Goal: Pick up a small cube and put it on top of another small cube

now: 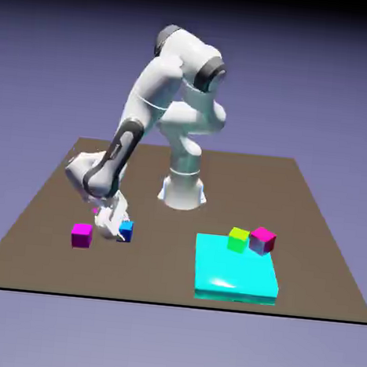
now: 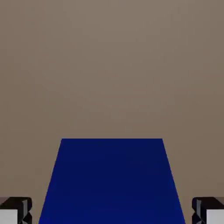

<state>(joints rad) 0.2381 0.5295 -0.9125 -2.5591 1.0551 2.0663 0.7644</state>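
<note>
The gripper (image 1: 116,229) is low over the table (image 1: 42,205), and the small blue cube (image 2: 112,181) sits between its two finger tips (image 2: 15,211). In the hand view the cube fills most of the gap from one tip to the other, large and dark blue, with only bare brown table beyond it. The jaws are wide open around the cube; the tips do not press its sides, since strips of table show between them at the picture's bottom corners. In the exterior view the cube shows as a blue corner just at the fingers, resting on or very near the table.

Just beside the gripper, toward the exterior view's left, a magenta cube (image 1: 81,234) sits alone on the table, apart from the fingers. Well away on the other side lies a flat cyan slab (image 1: 235,280). On its far edge stand a lime-green cube (image 1: 238,238) and, just beside it, a magenta-topped cube (image 1: 262,240).
</note>
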